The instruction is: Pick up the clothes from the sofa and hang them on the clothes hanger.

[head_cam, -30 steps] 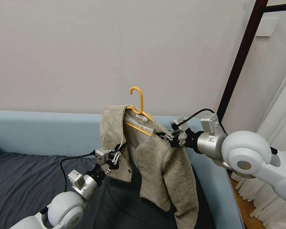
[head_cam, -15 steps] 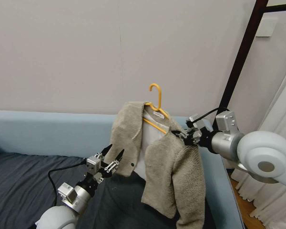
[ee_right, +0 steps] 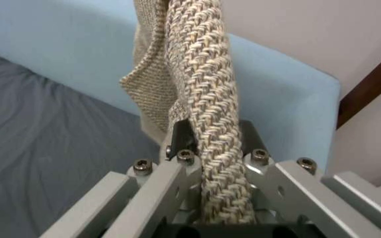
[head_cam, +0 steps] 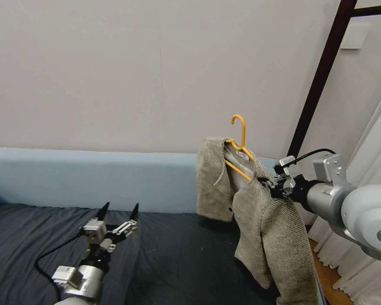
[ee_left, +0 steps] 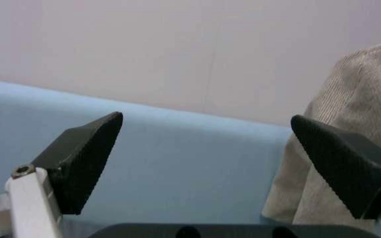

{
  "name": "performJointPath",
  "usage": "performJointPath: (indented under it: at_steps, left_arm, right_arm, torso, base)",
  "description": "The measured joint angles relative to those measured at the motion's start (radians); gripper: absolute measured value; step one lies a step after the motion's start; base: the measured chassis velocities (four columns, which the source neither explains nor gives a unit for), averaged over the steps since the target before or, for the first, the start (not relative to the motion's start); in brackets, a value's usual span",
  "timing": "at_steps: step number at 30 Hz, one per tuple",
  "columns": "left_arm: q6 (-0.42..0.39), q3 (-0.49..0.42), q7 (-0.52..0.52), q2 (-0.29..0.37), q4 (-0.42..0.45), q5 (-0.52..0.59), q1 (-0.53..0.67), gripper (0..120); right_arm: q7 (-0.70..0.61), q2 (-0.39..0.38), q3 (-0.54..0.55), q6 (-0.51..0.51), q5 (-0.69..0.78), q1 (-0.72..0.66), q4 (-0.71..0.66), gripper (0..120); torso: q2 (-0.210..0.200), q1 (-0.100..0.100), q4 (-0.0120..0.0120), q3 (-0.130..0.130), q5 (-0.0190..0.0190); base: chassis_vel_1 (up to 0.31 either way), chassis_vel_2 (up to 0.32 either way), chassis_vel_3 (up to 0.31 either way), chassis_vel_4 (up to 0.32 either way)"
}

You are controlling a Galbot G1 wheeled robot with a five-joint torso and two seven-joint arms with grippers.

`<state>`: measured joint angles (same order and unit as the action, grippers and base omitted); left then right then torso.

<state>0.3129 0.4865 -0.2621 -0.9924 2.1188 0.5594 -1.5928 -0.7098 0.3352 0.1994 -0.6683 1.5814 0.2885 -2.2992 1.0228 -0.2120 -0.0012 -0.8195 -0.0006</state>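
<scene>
Right tool (head_cam: 271, 185) of mine is clamped on the cardigan (head_cam: 267, 222) at one shoulder, where the knit lies over an arm of the orange hanger (head_cam: 241, 141). My right wrist view shows the thick weave running straight between the two fingers (ee_right: 180, 136), pinched tight. I cannot tell whether the hanger's arm is caught in the grip under the cloth. The cardigan is up in the air on the hanger, over the right end of the sofa (head_cam: 82, 175) and in front of its light blue back. The hanger's hook stands free above the collar against the pale wall (head_cam: 146, 70), caught on nothing. One front panel drops beside the sofa's back, and the sleeve nearer my right arm hangs lower, past the lower edge of my head view. I cannot tell whether the hem touches the seat. A dark post (head_cam: 320, 76) slants up just behind the cardigan, at the sofa's right end, apart from the hook. Left tool (head_cam: 119, 213) is high over the dark seat cover (head_cam: 178, 254), toward the sofa's front and well apart from the cardigan. Its fingers are spread wide and point forward with nothing between them. From my left wrist the two black fingertips (ee_left: 88, 148) frame the blue back of the sofa, and the edge of the cardigan hangs behind one of them.
</scene>
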Motion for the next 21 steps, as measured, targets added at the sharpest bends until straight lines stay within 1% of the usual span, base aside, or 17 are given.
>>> performJointPath:
  at_steps: [2, 3, 4, 5, 6, 7, 8, 9, 10, 11, 13, 14, 21]
  left_arm:
    - [0.032, 0.038, 0.018, -0.068, 0.011, -0.051, -0.080, 100]
    - [0.049, 0.049, 0.022, -0.112, 0.016, -0.093, -0.115, 100]
    - [0.060, 0.052, 0.022, -0.142, 0.017, -0.120, -0.137, 100]
    - [0.060, 0.052, 0.022, -0.142, 0.017, -0.120, -0.137, 100]
    - [0.068, 0.053, 0.024, -0.166, 0.017, -0.145, -0.154, 100]
    - [0.087, 0.052, 0.028, -0.207, 0.017, -0.186, -0.183, 100]
    - [0.087, 0.052, 0.028, -0.207, 0.017, -0.186, -0.183, 100]
    - [0.122, 0.038, 0.031, -0.260, 0.011, -0.249, -0.224, 100]
    - [0.122, 0.038, 0.031, -0.260, 0.011, -0.249, -0.224, 100]
    - [0.146, 0.033, 0.032, -0.285, 0.011, -0.281, -0.244, 100]
    - [0.177, 0.023, 0.033, -0.317, 0.009, -0.317, -0.272, 100]
    - [0.186, 0.023, 0.033, -0.323, 0.009, -0.325, -0.276, 100]
    - [0.198, 0.027, 0.039, -0.326, 0.008, -0.333, -0.278, 100]
  right_arm:
    - [-0.006, 0.020, -0.027, 0.000, -0.054, 0.053, 0.003, 4]
    - [-0.006, 0.031, -0.051, 0.000, -0.079, 0.093, 0.003, 4]
    - [-0.006, 0.038, -0.072, 0.000, -0.093, 0.124, 0.002, 4]
    - [-0.006, 0.038, -0.072, 0.000, -0.093, 0.124, 0.002, 4]
    - [-0.006, 0.045, -0.094, 0.000, -0.105, 0.156, 0.001, 4]
    - [-0.007, 0.054, -0.127, -0.002, -0.115, 0.198, -0.005, 4]
    - [-0.007, 0.054, -0.127, -0.002, -0.115, 0.198, -0.005, 4]
    - [-0.008, 0.065, -0.198, -0.007, -0.124, 0.270, -0.020, 4]
    - [-0.008, 0.065, -0.198, -0.007, -0.124, 0.270, -0.020, 4]
    - [-0.009, 0.068, -0.243, -0.009, -0.127, 0.309, -0.032, 4]
    - [-0.009, 0.072, -0.302, -0.013, -0.137, 0.374, -0.049, 4]
    - [-0.009, 0.075, -0.322, -0.014, -0.139, 0.396, -0.052, 4]
    - [-0.029, 0.084, -0.369, -0.019, -0.141, 0.437, -0.057, 4]
  torso:
    - [0.000, 0.000, 0.0005, 0.000, -0.0003]
    - [0.000, 0.000, 0.0005, 0.000, -0.0001]
    - [0.000, 0.000, 0.0004, 0.000, 0.0001]
    - [0.000, 0.000, 0.0004, 0.000, 0.0001]
    - [0.000, 0.000, 0.0002, 0.000, 0.0001]
    - [0.000, 0.000, -0.0002, 0.000, 0.0001]
    - [0.000, 0.000, -0.0002, 0.000, 0.0001]
    - [0.000, 0.000, 0.0002, 0.000, 0.0000]
    - [0.000, 0.000, 0.0002, 0.000, 0.0000]
    - [0.000, 0.000, -0.0004, 0.000, 0.0001]
    - [0.000, 0.000, -0.0001, 0.000, 0.0000]
    - [0.000, 0.000, -0.0002, 0.000, 0.0000]
    - [0.000, 0.000, -0.0001, 0.000, -0.0001]
  base:
    - [0.000, 0.000, 0.000, 0.000]
    - [0.000, 0.000, 0.000, 0.000]
    - [0.000, 0.000, 0.000, 0.000]
    - [0.000, 0.000, 0.000, 0.000]
    - [0.000, 0.000, 0.000, 0.000]
    - [0.000, 0.000, 0.000, 0.000]
    - [0.000, 0.000, 0.000, 0.000]
    - [0.000, 0.000, 0.000, 0.000]
    - [0.000, 0.000, 0.000, 0.000]
    - [0.000, 0.000, 0.000, 0.000]
    - [0.000, 0.000, 0.000, 0.000]
    - [0.000, 0.000, 0.000, 0.000]
    - [0.000, 0.000, 0.000, 0.000]
